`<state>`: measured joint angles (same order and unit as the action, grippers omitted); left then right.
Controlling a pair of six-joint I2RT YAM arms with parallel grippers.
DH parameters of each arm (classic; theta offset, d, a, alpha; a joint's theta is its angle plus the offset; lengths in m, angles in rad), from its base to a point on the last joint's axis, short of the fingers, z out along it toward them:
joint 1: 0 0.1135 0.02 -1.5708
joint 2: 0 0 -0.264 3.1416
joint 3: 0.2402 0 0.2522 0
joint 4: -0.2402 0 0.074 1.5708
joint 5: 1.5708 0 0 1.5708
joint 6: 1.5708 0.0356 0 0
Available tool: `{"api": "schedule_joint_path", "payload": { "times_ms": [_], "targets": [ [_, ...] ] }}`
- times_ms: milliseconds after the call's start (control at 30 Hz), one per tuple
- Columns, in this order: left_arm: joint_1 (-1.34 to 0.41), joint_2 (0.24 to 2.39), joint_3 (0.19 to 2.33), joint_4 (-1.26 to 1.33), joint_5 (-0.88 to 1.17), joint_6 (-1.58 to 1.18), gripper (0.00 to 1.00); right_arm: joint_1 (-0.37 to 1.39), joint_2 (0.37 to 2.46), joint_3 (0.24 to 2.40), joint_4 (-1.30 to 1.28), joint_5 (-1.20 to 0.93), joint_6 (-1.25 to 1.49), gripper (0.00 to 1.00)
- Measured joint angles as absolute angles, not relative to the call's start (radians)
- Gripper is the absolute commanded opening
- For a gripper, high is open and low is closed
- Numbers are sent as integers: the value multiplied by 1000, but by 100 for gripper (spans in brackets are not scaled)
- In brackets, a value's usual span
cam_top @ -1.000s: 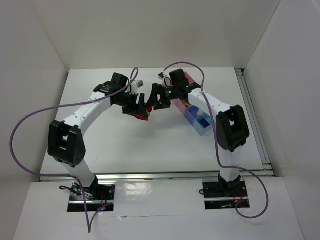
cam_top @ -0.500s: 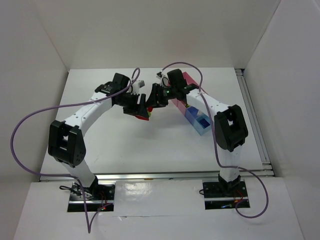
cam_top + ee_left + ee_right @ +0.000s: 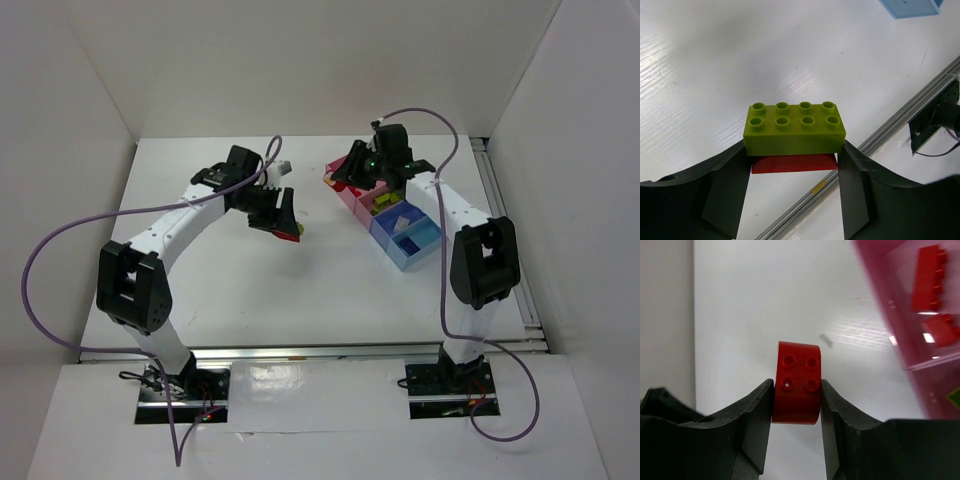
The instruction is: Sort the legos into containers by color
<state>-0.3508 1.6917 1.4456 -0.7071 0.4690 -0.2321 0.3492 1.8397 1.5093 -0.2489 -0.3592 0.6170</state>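
My left gripper [image 3: 283, 216] is shut on a stack of legos held above the table. The stack is a lime green brick [image 3: 795, 127] with a red piece [image 3: 792, 163] under it, clamped between both fingers. My right gripper [image 3: 340, 178] is shut on a red rounded lego [image 3: 796, 382]. It hovers just left of the pink end of the containers [image 3: 412, 258]. In the right wrist view the pink box [image 3: 875, 290] holds two red bricks [image 3: 928, 277]. From above, the following boxes hold green bricks [image 3: 383, 206], a pale piece [image 3: 399, 221] and a dark blue piece [image 3: 409, 241].
A metal rail [image 3: 505, 230] runs along the table's right edge. White walls close in the back and both sides. Purple cables loop over both arms. In the left wrist view, a corner of the light blue box [image 3: 910, 6] shows at the top.
My right gripper shut on the red rounded lego at the left gripper's stack and carried it right and back to the pink box end. The left arm has stayed put.
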Motion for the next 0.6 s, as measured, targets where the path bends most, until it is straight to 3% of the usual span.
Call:
{"api": "schedule_joint_path", "payload": {
  "times_ms": [167,333,600],
  "targets": [
    [-351,1703,1489,-718,470,-241,47,324,1846,1546,-294,-187,594,24],
    [-351,1738,1565,-720,485,-255,47,318,1933,1718,-347,-35,542,24],
    [-351,1753,1601,-732,502,-269,47,282,2003,1749,-376,43,502,24]
  ]
}}
